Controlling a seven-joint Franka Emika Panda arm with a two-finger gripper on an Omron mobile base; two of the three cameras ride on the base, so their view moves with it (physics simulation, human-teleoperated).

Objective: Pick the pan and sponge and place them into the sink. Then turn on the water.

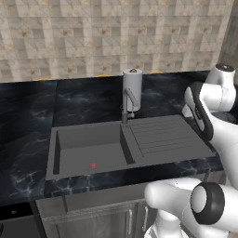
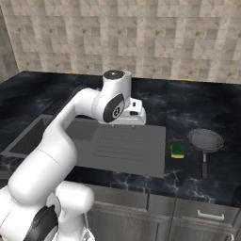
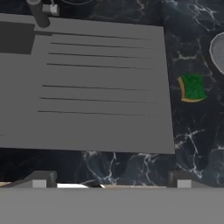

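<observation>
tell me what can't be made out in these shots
- Pan: in the hand view the right edge cuts it down to a sliver of rim; its handle is outside that picture.
- Sink basin: in the right base view the white arm covers most of it.
- Sponge: small in the right base view; its underside is hidden.
- Faucet: the hand view's top edge cuts it off, leaving just its base.

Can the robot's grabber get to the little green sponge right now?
Probably yes. The sponge lies alone on the counter between the drainboard and the pan, nothing on top, and the open gripper hovers above the drainboard nearby.
</observation>
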